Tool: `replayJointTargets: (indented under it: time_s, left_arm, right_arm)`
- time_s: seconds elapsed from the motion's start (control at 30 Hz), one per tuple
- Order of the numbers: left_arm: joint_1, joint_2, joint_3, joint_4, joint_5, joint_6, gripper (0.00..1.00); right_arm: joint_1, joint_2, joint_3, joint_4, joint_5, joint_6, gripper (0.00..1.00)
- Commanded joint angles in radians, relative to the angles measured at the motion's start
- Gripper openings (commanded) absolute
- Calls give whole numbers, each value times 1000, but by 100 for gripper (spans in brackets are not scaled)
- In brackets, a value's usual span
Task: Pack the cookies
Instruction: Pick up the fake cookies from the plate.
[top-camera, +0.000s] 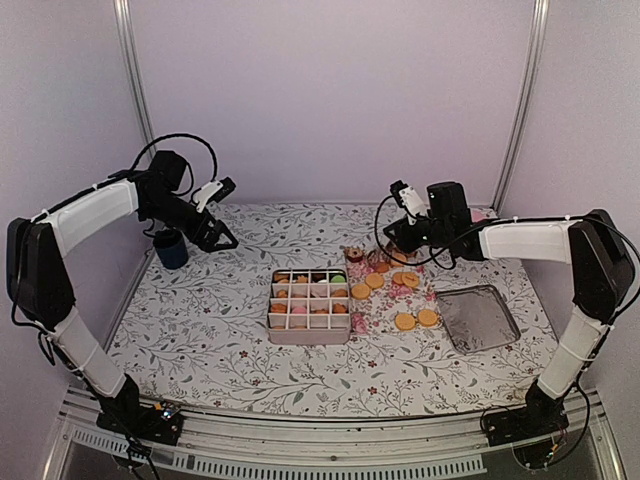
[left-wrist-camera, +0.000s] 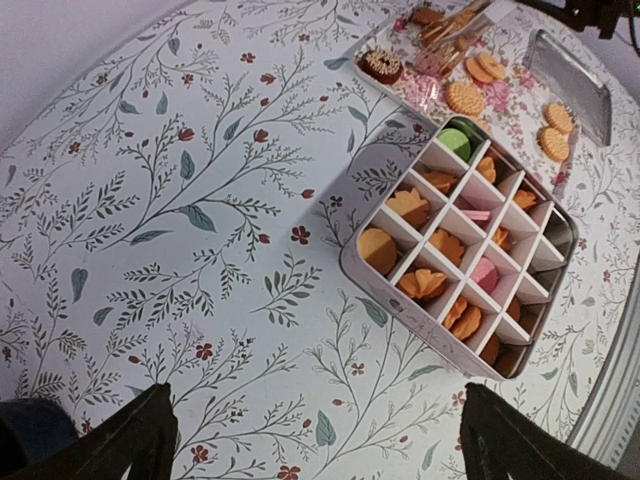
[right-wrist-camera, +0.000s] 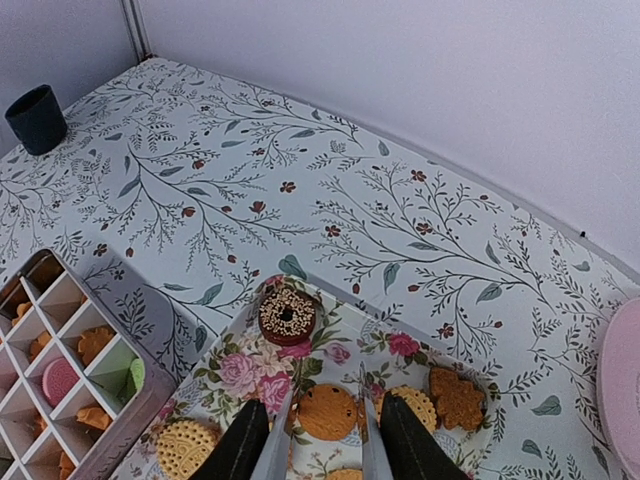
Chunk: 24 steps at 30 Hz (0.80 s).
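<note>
Right gripper, arm stretched low over the floral tray, has its clear-tipped fingers set close either side of a round tan cookie lying flat; whether they pinch it cannot be told. Just beyond sits a dark sprinkled ring cookie. Left gripper hangs wide open, empty, apart from the gridded box.

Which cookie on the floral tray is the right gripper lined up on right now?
The plain round orange-tan cookie, seen between the right gripper's fingers. The dark sprinkled ring cookie lies farther ahead, and the brown flower-shaped cookie is off to the side.
</note>
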Motion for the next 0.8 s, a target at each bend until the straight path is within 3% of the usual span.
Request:
replayJointTargets:
  time_s: [0.0, 0.57, 0.77]
  left_arm:
    - [7, 6, 17, 2, 14, 0, 99]
    - [7, 18, 17, 2, 28, -4, 99]
    - [7, 15, 11, 2, 28, -3, 99]
  right_arm:
    - [9, -22, 7, -22, 15, -12, 33]
    - [65, -133, 55, -54, 81, -75, 24]
    - [161, -198, 75, -76, 82, -61, 23]
